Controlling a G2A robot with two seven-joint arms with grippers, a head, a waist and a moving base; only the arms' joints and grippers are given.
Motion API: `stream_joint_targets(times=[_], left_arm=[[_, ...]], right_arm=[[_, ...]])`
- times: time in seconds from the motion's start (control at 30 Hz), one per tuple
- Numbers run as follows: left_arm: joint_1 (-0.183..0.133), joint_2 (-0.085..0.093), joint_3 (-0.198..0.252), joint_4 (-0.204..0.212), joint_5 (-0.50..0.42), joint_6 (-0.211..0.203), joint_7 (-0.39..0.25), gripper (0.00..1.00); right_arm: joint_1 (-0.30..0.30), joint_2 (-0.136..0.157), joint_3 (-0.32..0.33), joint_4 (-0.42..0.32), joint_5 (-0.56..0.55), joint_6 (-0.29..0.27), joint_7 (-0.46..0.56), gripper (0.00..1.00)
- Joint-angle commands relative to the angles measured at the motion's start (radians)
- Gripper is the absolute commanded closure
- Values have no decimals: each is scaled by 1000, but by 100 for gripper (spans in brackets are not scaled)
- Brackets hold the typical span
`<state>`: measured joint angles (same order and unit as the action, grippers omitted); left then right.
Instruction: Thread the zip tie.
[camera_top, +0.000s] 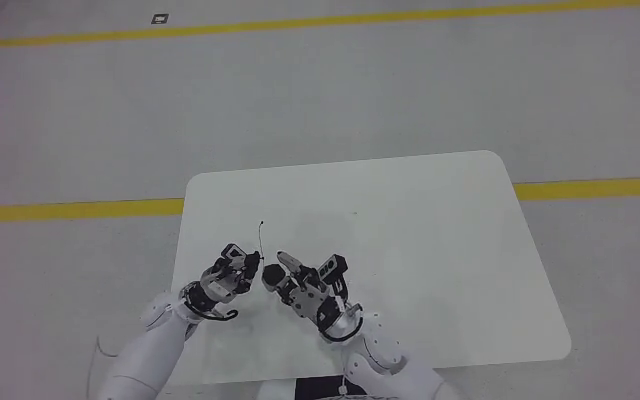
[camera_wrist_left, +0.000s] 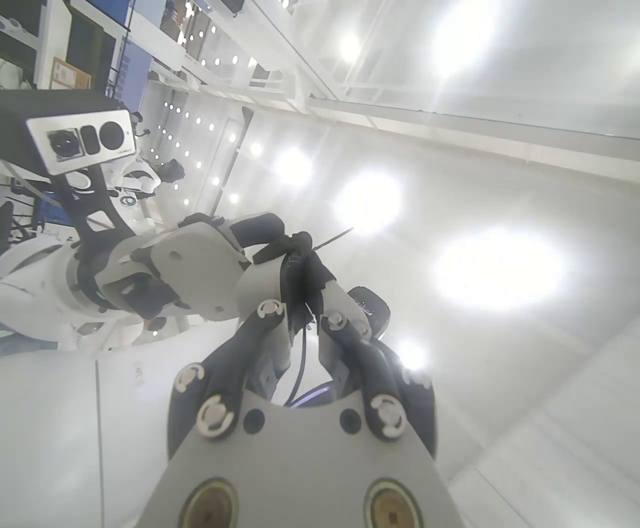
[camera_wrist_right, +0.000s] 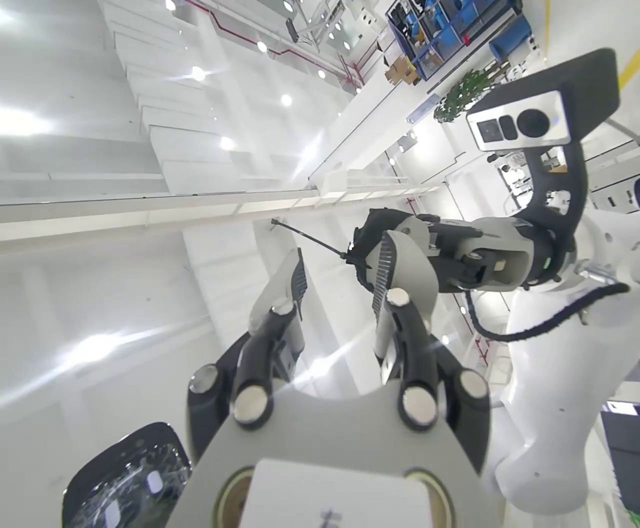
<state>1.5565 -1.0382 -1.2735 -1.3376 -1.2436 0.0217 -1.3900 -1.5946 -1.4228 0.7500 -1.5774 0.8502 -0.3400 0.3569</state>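
A thin black zip tie (camera_top: 261, 238) rises from my left gripper (camera_top: 243, 268) over the near left part of the white table (camera_top: 430, 230). In the left wrist view that gripper (camera_wrist_left: 302, 267) is shut on the zip tie (camera_wrist_left: 334, 238). One end pokes out past the fingertips and the strap curves back between the fingers. My right gripper (camera_top: 275, 272) sits close beside it, facing it. In the right wrist view the right gripper (camera_wrist_right: 343, 248) is open, and the zip tie (camera_wrist_right: 307, 236) crosses in front of its fingertips, held by the left gripper (camera_wrist_right: 374, 235) just beyond one finger (camera_wrist_right: 385, 270).
The white table has rounded corners, and bare surface stretches to the right and far side of both arms. Grey floor with yellow lines (camera_top: 300, 22) surrounds it.
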Motion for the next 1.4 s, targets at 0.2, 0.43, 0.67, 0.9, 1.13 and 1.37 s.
stream_joint_targets(times=[0.2, 0.43, 0.67, 0.9, 1.13, 1.37], left_arm=[[0, 0, 0, 0, 0, 0, 0, 100], [0, 0, 0, 0, 0, 0, 0, 100], [0, 0, 0, 0, 0, 0, 0, 100], [0, 0, 0, 0, 0, 0, 0, 100], [0, 0, 0, 0, 0, 0, 0, 100], [0, 0, 0, 0, 0, 0, 0, 100]], right_arm=[[15, -10, -17, 15, 7, 1, 5, 71], [26, -15, -26, 26, 6, 0, 1, 76], [27, -19, -24, 29, 2, 0, -10, 83], [26, -25, -19, 31, -5, 0, -23, 88], [23, -30, -11, 34, -14, 0, -29, 98], [13, -33, 7, 36, -41, 0, -36, 100]])
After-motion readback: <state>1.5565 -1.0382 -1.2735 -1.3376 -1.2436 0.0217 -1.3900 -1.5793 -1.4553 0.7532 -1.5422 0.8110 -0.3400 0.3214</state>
